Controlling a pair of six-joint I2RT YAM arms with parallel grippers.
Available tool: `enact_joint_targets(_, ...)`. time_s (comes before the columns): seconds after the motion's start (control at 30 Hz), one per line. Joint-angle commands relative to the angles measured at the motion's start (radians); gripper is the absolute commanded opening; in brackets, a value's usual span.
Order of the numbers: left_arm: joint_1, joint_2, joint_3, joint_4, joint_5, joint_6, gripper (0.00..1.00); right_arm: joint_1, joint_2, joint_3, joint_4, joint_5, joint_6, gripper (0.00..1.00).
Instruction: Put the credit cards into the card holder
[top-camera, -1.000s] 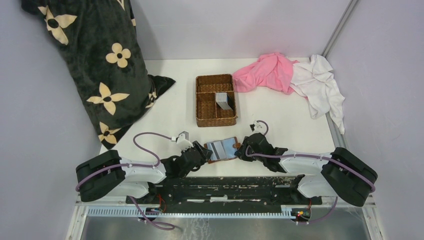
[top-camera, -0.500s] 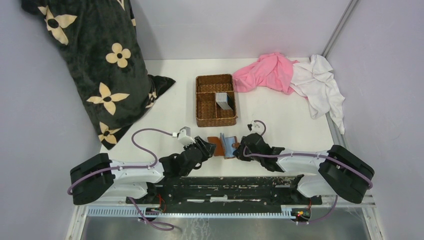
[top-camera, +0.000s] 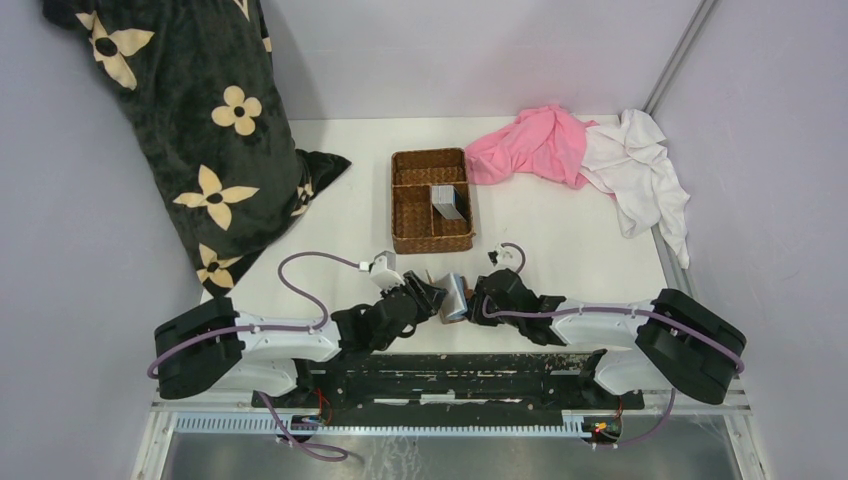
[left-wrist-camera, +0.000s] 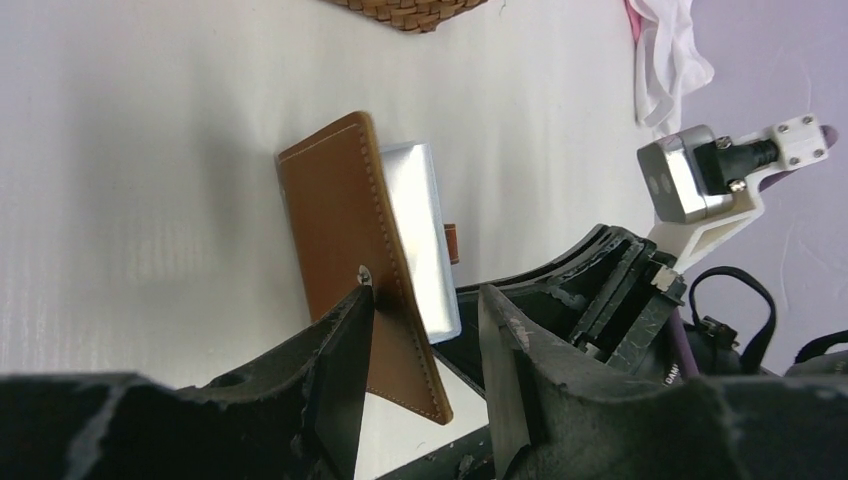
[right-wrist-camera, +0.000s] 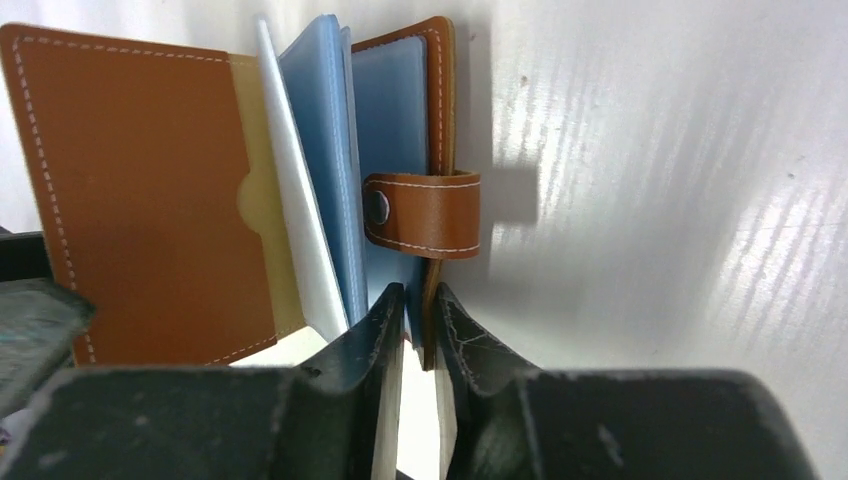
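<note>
Card holder (right-wrist-camera: 150, 180): brown leather bifold, stood on edge and part-open on the table (top-camera: 560, 240) at its near edge, between the two arms.

- Right gripper (right-wrist-camera: 418, 300): fingers pressed nearly together, pinching the lower edge of the cover that carries the snap tab (right-wrist-camera: 425, 215).
- Left gripper (left-wrist-camera: 428, 300): fingers spread. The lower edge of the other cover sits between them and leans on one finger; no clamp is visible.
- Inner leaves (right-wrist-camera: 320, 170): blue and clear sleeves, fanned between the covers. A grey-silver leaf shows behind the cover in the left wrist view; whether it is a card or a sleeve cannot be told.
- Credit cards (top-camera: 447, 203): grey stack, standing in the right-hand compartment of the wicker basket (top-camera: 395, 200), just beyond the holder. None is held.
- Farther out: pink cloth (top-camera: 530, 145) and white cloth (top-camera: 640, 170) at the far right; dark flowered blanket (top-camera: 180, 120) at the far left.

Step in hand, as judged: spreading the holder so that a slot faces outward. No card appears to be loaded yet.

Handling note: the right pinch should sit on leather only, clear of the sleeves, which would crease. The left fingers do best bracing the free cover outward and easing it down flat. The holder should lie stable and open before either arm lets go to fetch a card; stood on edge, it looks ready to tip or fold shut.
</note>
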Motion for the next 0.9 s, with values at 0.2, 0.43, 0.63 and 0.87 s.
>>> enact_joint_targets(0.2,-0.010,0.125,0.069,0.073,0.005,0.056,0.50,0.045,0.023,0.081,-0.143,0.098,-0.075,0.49)
enact_joint_targets(0.43,-0.010,0.148,0.066,0.088,-0.003,0.063,0.50,0.065,0.031,0.142,-0.261,0.212,-0.131,0.53)
enact_joint_targets(0.63,-0.010,0.167,0.071,0.103,-0.006,0.072,0.50,0.079,0.079,0.215,-0.335,0.289,-0.196,0.53)
enact_joint_targets(0.87,-0.008,0.177,0.071,0.105,-0.011,0.082,0.50,0.097,0.115,0.267,-0.355,0.355,-0.247,0.54)
